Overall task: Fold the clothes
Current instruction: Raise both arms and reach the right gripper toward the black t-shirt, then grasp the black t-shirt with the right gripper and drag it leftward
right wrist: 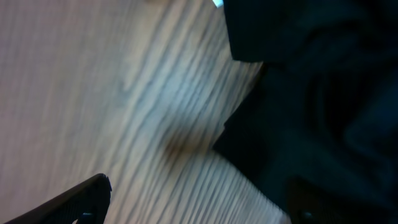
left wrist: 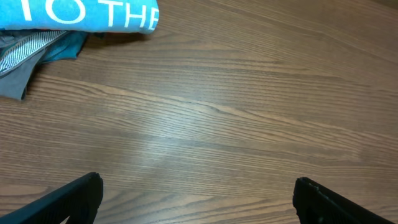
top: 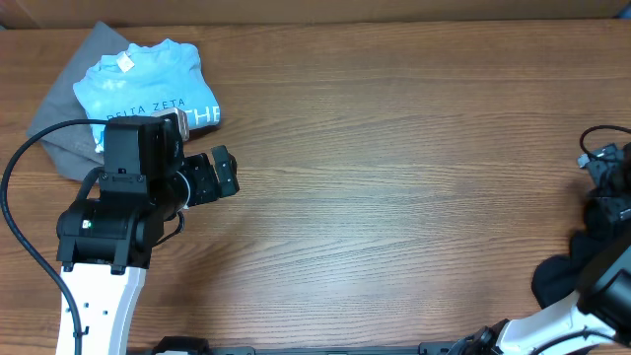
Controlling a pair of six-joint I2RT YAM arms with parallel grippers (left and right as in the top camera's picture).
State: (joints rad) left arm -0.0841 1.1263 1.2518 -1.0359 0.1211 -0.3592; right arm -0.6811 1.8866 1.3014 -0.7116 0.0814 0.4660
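Observation:
The clothes, a crumpled black T-shirt, lie at the table's far right edge. In the right wrist view the black fabric fills the right side, blurred. My right gripper hangs open at the shirt's edge. Its left finger is over bare wood and its right finger is dark against the fabric. Nothing sits between them. My left gripper is far away at the left, open wide over bare table and holding nothing.
A folded light blue T-shirt with white lettering lies on a grey garment at the back left, just behind my left arm. Its lettered edge shows at the top of the left wrist view. A black cable loops at the left.

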